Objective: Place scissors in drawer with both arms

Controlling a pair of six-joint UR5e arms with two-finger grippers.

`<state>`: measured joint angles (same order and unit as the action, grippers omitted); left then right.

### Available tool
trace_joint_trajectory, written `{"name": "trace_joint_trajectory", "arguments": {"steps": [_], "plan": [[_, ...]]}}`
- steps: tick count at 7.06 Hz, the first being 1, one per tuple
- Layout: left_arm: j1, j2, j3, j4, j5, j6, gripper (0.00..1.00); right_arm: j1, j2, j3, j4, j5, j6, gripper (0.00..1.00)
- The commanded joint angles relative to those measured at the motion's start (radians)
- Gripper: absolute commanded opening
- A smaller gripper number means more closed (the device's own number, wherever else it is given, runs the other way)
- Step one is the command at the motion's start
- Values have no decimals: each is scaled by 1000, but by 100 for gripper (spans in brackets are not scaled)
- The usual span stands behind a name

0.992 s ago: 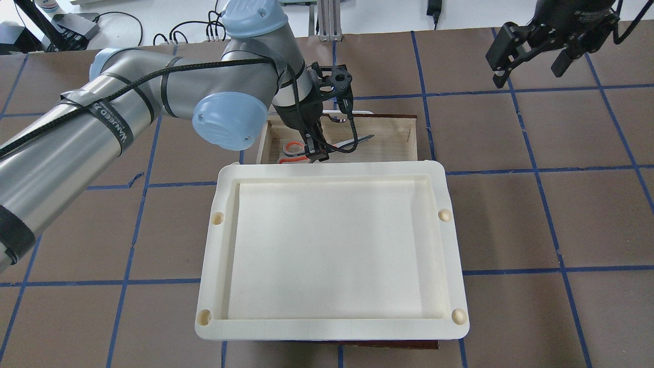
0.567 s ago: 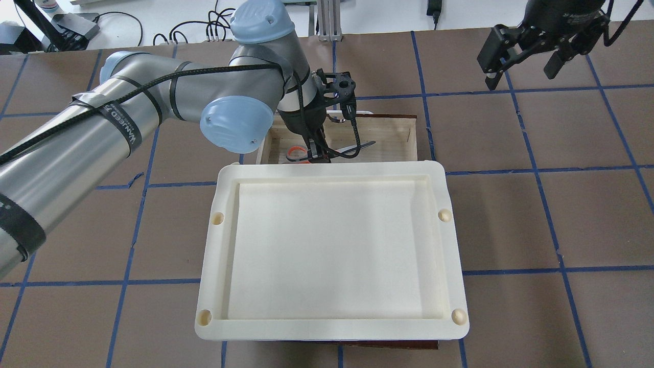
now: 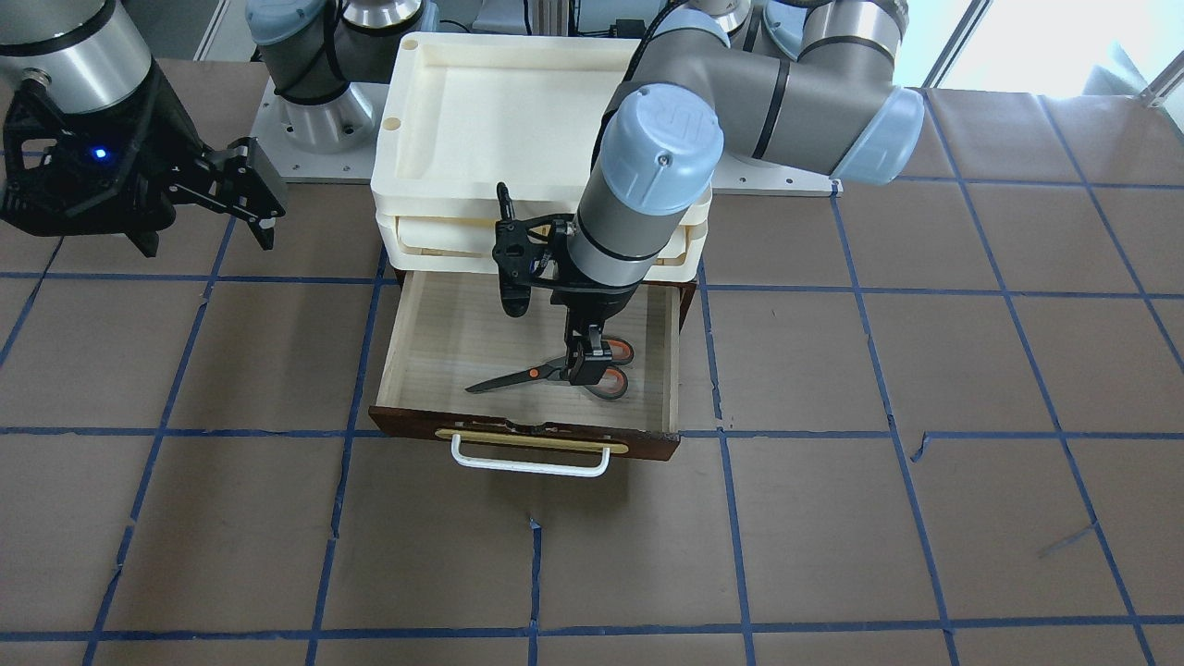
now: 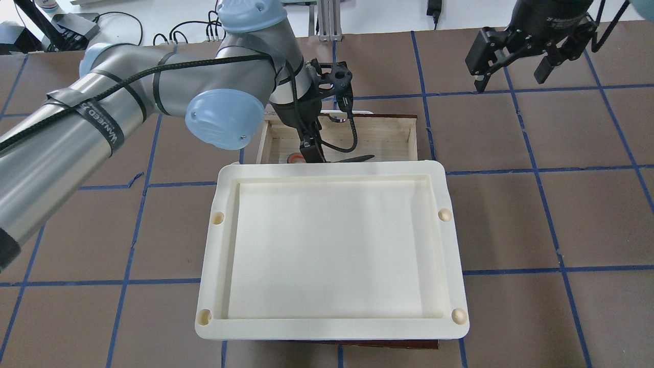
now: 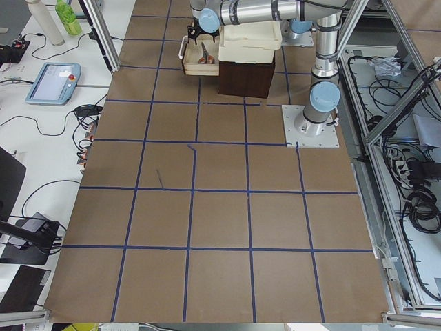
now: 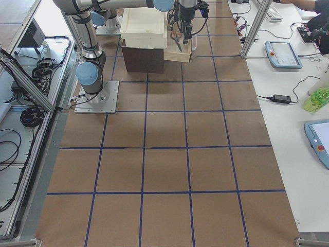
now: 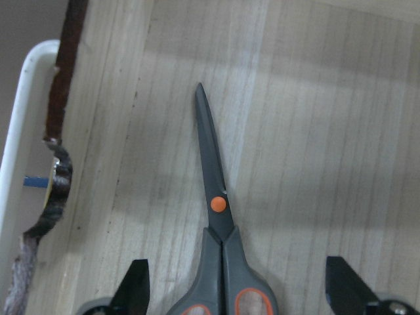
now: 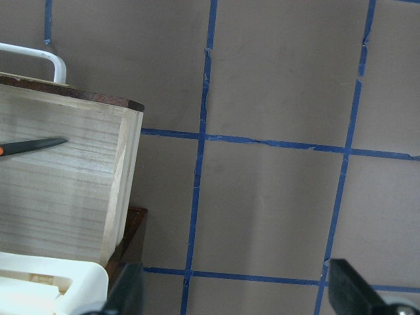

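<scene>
The scissors point(image 3: 532, 375) lie flat on the pale floor of the open drawer point(image 3: 527, 446), blades pointing toward the robot's right. In the left wrist view the scissors point(image 7: 216, 197) lie between the two spread fingertips. My left gripper point(image 3: 587, 370) is down inside the drawer point(image 4: 393, 133) over the handle loops, open. In the overhead view only a blade tip point(image 4: 360, 159) and a bit of handle show past the tray rim. My right gripper point(image 4: 508, 82) hovers open and empty beyond the drawer's right side; its wrist view shows the drawer corner point(image 8: 125, 164) and blade tip point(image 8: 33, 146).
Stacked cream trays point(image 4: 332, 332) sit on top of the dark cabinet point(image 5: 244, 79) and overhang the drawer's back part. The white bar handle point(image 3: 527, 467) sticks out from the drawer's front. Brown paper with blue tape lines point(image 3: 832, 518) covers the table.
My left gripper opened in the drawer and let go of the scissors, which now lie on the floor and are mostly hidden by the tray rim. My right gripper drifted left.
</scene>
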<state>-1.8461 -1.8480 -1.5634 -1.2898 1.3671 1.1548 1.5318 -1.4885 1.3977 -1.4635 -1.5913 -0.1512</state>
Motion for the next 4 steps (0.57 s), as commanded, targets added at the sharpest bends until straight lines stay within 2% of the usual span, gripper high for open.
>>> {"name": "trace_joint_trajectory", "arguments": {"steps": [1,2,3,4], "plan": [[107,99,19,-87,10,-6,94,13,7,3,-1,13,-5,100],[198,160,14,-161,24,-6,97,13,7,6,-3,14,-8,100],[272,196,14,-181,123,-20,97,13,8,6,-3,14,-8,100],[330,243,5,-195,154,-67,97,13,8,9,-3,16,-8,100]]}}
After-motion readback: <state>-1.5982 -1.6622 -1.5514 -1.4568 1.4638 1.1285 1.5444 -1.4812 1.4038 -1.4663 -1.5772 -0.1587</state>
